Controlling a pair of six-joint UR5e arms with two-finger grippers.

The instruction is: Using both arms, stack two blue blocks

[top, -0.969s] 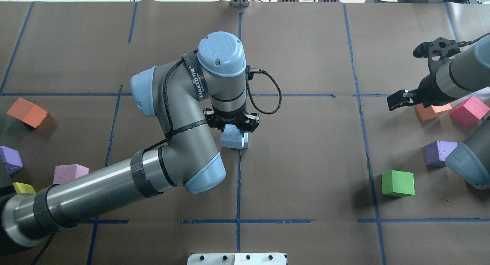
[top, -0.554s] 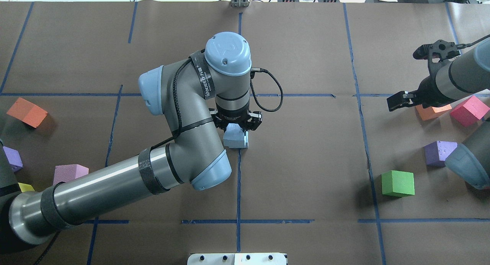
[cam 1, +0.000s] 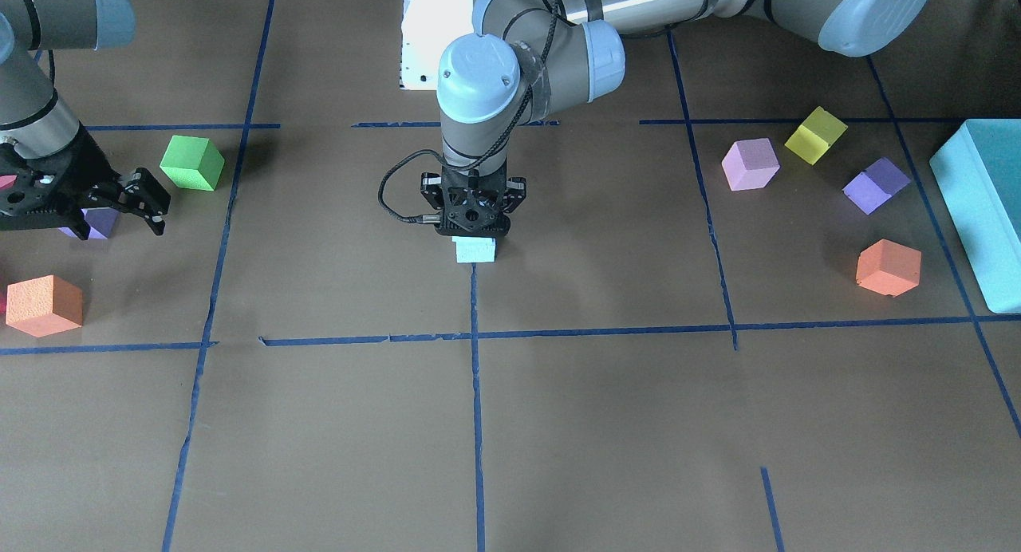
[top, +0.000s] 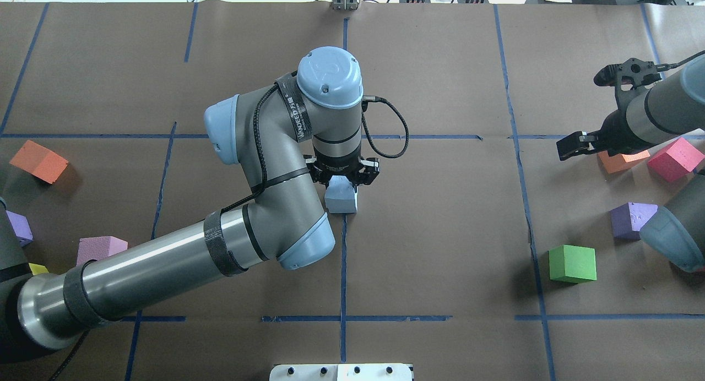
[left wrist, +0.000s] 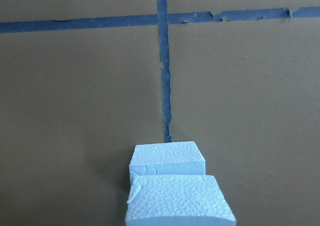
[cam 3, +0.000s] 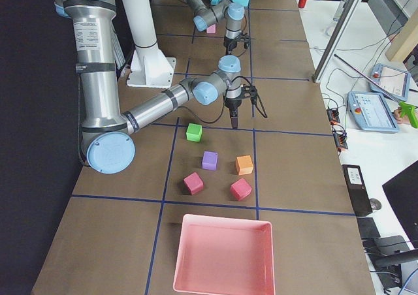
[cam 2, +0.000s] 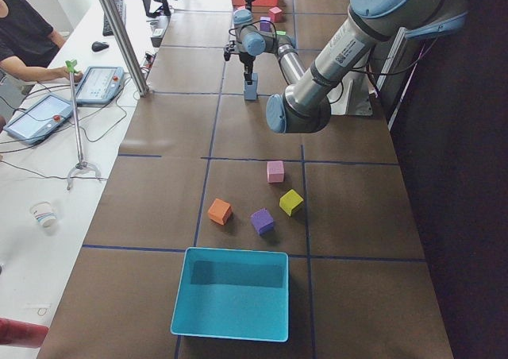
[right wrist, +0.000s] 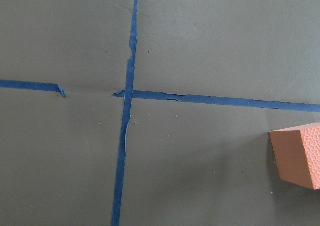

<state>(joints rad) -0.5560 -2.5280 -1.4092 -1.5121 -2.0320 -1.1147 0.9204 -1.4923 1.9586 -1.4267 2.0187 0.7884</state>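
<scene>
Two pale blue blocks sit at the table's centre. In the left wrist view the upper blue block (left wrist: 177,201) is close under the camera, above and slightly offset from the lower blue block (left wrist: 167,158), which rests on the blue tape line. My left gripper (top: 344,178) points straight down and is shut on the upper block (top: 337,192), over the lower one (top: 344,206). In the front view only one blue block (cam 1: 475,250) shows below the left gripper (cam 1: 472,229). My right gripper (top: 573,144) is open and empty at the far right, beside an orange cube (right wrist: 300,156).
A green cube (top: 573,264), purple cube (top: 632,219), orange cube (top: 622,159) and pink-red cube (top: 674,159) lie on the right. An orange cube (top: 38,161), pink cube (top: 99,249) and purple cube (top: 16,227) lie on the left. A teal box (cam 1: 981,209) and a pink tray (cam 3: 225,256) stand at the table's ends.
My left arm has shifted slightly right, carrying the held blue block over the lower one. The right arm has barely moved.
</scene>
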